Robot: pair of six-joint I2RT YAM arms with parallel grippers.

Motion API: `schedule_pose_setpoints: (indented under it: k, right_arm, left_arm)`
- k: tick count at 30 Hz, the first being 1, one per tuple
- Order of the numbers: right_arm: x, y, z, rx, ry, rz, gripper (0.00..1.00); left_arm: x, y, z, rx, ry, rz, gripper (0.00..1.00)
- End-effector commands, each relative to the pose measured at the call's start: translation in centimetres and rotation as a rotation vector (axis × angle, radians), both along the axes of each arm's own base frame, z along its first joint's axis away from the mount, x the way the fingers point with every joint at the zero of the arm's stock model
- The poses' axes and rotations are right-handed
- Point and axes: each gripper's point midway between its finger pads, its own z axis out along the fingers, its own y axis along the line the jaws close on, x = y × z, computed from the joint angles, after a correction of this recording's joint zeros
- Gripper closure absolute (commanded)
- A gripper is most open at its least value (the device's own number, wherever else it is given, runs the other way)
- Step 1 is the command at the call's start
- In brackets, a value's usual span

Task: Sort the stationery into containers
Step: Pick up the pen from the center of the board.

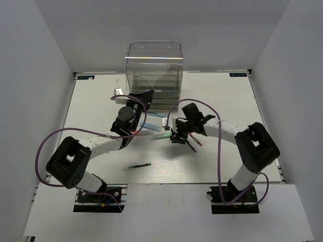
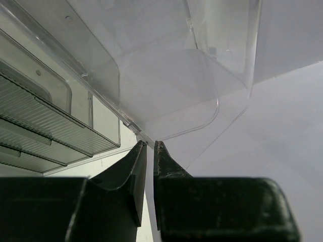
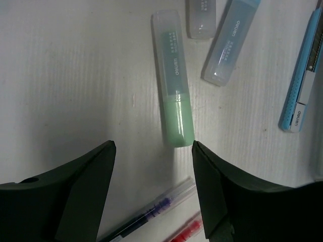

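Overhead, the left arm runs up from its base at the lower left, elbow bent, and ends with the left hand [image 1: 140, 101] against the front of the drawer unit [image 1: 154, 70] at the top centre of the table [image 1: 227, 96]. In its wrist view, the left hand [image 2: 150, 145] has its fingers drawn together; a thin clear edge of the drawer unit [image 2: 50, 116] meets the tips, but I cannot tell whether it is pinched. The right arm bends in from the lower right, and the right hand [image 1: 176, 135] points down near the middle of the frame. Its wrist view shows the right hand [image 3: 152, 146] spread wide and holding nothing, just above the table [image 3: 60, 75], with the lower end of the mint-green marker [image 3: 174, 80] lying between the fingertips. A light blue marker [image 3: 229, 43] lies near the top of that view, a blue utility knife at the right edge, and a dark purple pen [image 3: 151, 209] and a red pen [image 3: 186, 232] along the bottom. Well apart, a dark green pen [image 1: 139, 166] lies lower centre of the overhead view.
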Motion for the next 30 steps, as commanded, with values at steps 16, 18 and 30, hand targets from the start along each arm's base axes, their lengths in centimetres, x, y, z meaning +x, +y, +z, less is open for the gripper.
schedule_pose_setpoints:
  k: [16, 18, 30]
  right_arm:
    - [2.2, 2.8, -2.0, -0.065, -0.043, 0.148, 0.42]
    - [1.9, 2.6, -2.5, -0.079, -0.033, 0.164, 0.46]
    - [1.3, 2.0, -2.6, -0.097, 0.028, 0.156, 0.95]
  left_arm:
    - [-1.2, 0.6, 3.9, -0.051, -0.062, 0.002, 1.0]
    - [-1.2, 0.6, 3.9, -0.051, -0.062, 0.002, 1.0]
    - [-1.2, 0.8, 4.0, -0.061, -0.059, 0.009, 1.0]
